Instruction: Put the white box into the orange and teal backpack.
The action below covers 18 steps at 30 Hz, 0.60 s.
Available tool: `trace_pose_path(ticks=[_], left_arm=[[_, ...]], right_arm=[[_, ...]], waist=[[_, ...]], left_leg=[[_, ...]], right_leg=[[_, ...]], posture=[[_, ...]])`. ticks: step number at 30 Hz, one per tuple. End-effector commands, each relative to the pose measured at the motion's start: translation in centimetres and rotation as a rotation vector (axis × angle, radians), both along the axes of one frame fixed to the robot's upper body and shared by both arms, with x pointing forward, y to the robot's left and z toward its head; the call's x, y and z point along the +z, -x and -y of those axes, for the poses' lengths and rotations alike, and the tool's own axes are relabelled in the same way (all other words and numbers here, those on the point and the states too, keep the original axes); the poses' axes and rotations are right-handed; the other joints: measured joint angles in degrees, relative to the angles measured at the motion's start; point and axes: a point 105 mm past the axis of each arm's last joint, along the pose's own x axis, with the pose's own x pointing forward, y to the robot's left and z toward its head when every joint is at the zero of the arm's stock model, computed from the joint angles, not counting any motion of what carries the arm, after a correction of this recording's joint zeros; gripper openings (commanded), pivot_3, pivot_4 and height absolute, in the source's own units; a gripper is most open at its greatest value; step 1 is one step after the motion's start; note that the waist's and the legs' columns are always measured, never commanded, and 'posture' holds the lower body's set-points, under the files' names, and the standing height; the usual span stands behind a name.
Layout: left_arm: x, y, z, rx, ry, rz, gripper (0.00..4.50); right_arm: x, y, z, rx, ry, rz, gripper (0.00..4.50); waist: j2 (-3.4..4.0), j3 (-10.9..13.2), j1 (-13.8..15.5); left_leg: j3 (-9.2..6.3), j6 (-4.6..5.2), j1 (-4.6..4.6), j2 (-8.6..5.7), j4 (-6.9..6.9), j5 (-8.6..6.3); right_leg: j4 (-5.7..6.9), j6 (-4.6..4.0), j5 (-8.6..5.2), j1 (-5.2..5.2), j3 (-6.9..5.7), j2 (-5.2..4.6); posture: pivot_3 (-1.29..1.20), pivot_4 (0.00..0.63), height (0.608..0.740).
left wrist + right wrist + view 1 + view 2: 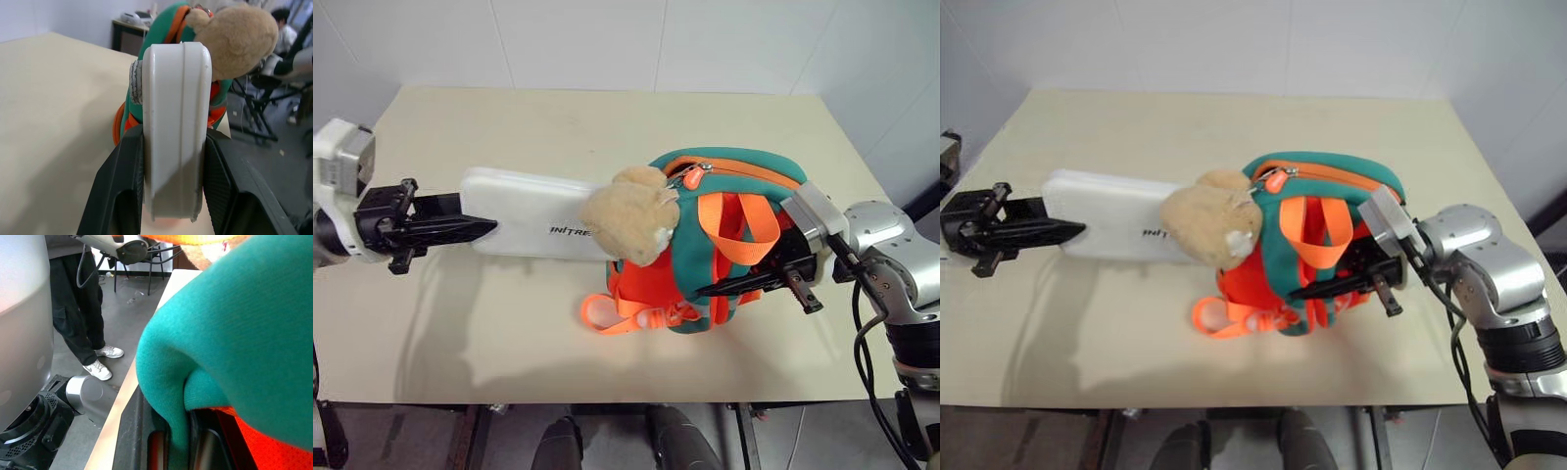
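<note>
Both end effectors clamped, white box (533,215) end entering backpack (734,240), table (607,117) edges distant

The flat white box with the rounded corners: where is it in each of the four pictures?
Left eye view: flat white rounded box, left of centre.
Right eye view: left of centre.
Left wrist view: centre, end-on.
Right wrist view: not visible.
Shared landmark: tan plush animal on the orange and teal backpack.

Pale beige table in a white-tiled room

The matte beige rectangular table (607,127) fills most of the frame; white tiled walls (607,39) run across the top, and dark grey floor (122,318) with a standing person's legs (78,308) shows at the bottom.
</note>
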Motion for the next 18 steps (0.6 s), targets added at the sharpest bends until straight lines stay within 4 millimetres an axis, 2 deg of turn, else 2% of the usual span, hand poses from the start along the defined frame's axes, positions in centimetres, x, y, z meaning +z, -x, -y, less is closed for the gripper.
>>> trace_pose_path(ticks=[1,4,7,11,14,18], left_arm=[[0.1,-0.5,1.8,-0.030,-0.085,0.067,1.28],[0.1,-1.8,3.8,-0.019,-0.066,0.066,1.28],[-0.2,-2.1,6.2,-0.072,-0.055,0.065,1.28],[-0.7,-3.0,8.5,-0.077,-0.037,0.063,1.28],[-1.5,-3.0,11.1,-0.135,0.015,0.022,1.28],[-2.5,-2.9,13.3,-0.178,0.018,-0.020,1.28]], right_arm=[[0.4,0.7,-0.2,0.048,0.000,0.038,0.04],[0.3,0.4,-0.4,0.031,0.001,0.044,0.04],[0.3,0.4,-0.4,0.024,-0.002,0.047,0.04],[0.3,0.3,-0.6,0.020,-0.005,0.049,0.04],[0.2,0.2,-0.7,0.010,-0.008,0.050,0.04],[0.1,0.0,-0.9,0.001,-0.011,0.048,0.04]], waist=[[0.01,0.00,0.03],[0.02,0.01,0.05],[0.02,0.01,0.00],[0.02,0.01,-0.02],[0.04,0.02,0.08],[0.04,0.02,-0.02]], left_leg=[[0.00,0.01,0.00,0.00,0.03,-0.01],[0.00,0.03,0.00,0.00,0.13,-0.02],[-0.01,0.07,-0.01,0.00,0.30,-0.04],[-0.03,0.06,0.01,0.00,0.37,-0.04],[-0.04,0.06,0.04,-0.01,0.40,-0.04],[-0.10,0.06,0.04,-0.02,0.45,-0.03]], right_leg=[[0.00,0.01,0.00,0.01,0.00,0.00],[0.06,0.03,-0.01,0.05,0.00,0.00],[0.22,0.07,-0.02,0.05,0.03,0.02],[0.31,0.08,-0.02,0.05,0.05,0.06],[0.33,0.09,-0.01,0.10,0.06,0.06],[0.31,0.14,0.01,0.16,0.05,0.06]], posture=[[0.00,0.150,0.740],[0.00,0.150,0.740],[0.00,0.150,0.740],[0.00,0.150,0.740],[0.00,0.150,0.740],[0.00,0.150,0.740]])
